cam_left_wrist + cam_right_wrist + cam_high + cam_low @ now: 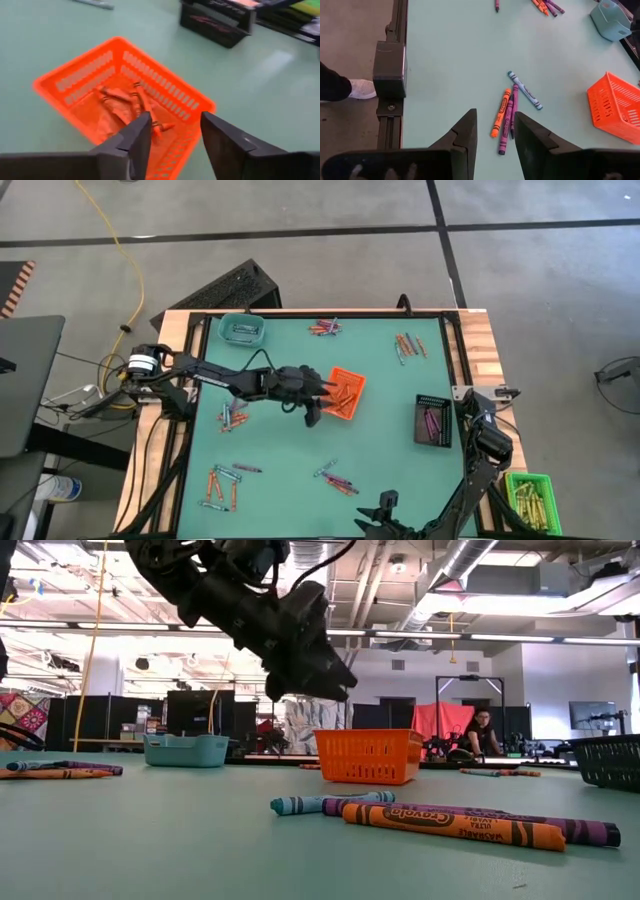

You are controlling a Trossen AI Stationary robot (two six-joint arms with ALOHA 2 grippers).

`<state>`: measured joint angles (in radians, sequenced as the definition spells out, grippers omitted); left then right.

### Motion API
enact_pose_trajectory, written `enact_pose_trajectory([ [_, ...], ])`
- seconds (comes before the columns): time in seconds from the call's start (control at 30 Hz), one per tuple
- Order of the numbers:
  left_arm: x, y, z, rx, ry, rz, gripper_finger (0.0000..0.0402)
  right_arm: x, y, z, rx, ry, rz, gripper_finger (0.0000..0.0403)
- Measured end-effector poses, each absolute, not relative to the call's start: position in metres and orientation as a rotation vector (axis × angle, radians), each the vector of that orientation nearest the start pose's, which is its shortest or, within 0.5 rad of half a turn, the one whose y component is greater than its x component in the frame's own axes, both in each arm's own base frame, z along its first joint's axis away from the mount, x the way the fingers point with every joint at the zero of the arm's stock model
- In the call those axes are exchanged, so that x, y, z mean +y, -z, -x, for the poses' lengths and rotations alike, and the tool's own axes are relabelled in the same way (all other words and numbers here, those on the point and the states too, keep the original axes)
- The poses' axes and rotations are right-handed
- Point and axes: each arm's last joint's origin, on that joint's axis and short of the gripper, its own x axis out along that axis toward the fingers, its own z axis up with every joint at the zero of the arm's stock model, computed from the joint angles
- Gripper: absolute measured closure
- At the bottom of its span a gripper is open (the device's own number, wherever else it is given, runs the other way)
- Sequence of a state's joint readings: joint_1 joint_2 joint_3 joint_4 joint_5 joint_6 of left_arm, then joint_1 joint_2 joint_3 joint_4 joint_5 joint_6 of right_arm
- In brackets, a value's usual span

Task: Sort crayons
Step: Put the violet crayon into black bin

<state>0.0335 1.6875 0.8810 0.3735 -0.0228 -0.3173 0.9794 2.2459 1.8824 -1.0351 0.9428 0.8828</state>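
Near the worktop's far-left corner stands a teal tray (241, 330). Loose crayons (223, 487) lie near the left edge and front-left corner. At the middle, the left tool (316, 408) hangs with fingers apart, empty, over the orange basket (352, 379) holding orange crayons. The black basket (433, 421) stands near the right edge. The right tool (495, 131) waits at the front edge, fingers apart, empty.

- We can read "Crayola" in black script on the paper wrapper of the orange crayon (455, 825) lying nearest the camera in the low view.
- Smaller print sits beside that name, too small for us to read.
- The purple crayon (560, 827) behind it carries print we cannot make out.
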Motion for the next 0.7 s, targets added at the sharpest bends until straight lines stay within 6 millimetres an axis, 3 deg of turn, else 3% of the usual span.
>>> enact_pose_trajectory([
  [0.2, -0.01, -0.194, -0.352, 0.41, 0.137, 0.289, 0.0228, 0.36, -0.195, -0.27, 0.697, 0.3, 0.303, 0.0281],
  [0.47, -0.077, -0.186, -0.34, 0.499, 0.32, 0.097, 0.0241, 0.351, -0.195, -0.279, 0.715, 0.33, 0.325, 0.0281],
  [0.7, -0.137, -0.173, -0.313, 0.627, 0.348, -0.115, 0.0247, 0.336, -0.194, -0.297, 0.768, 0.332, 0.38, 0.0281],
])
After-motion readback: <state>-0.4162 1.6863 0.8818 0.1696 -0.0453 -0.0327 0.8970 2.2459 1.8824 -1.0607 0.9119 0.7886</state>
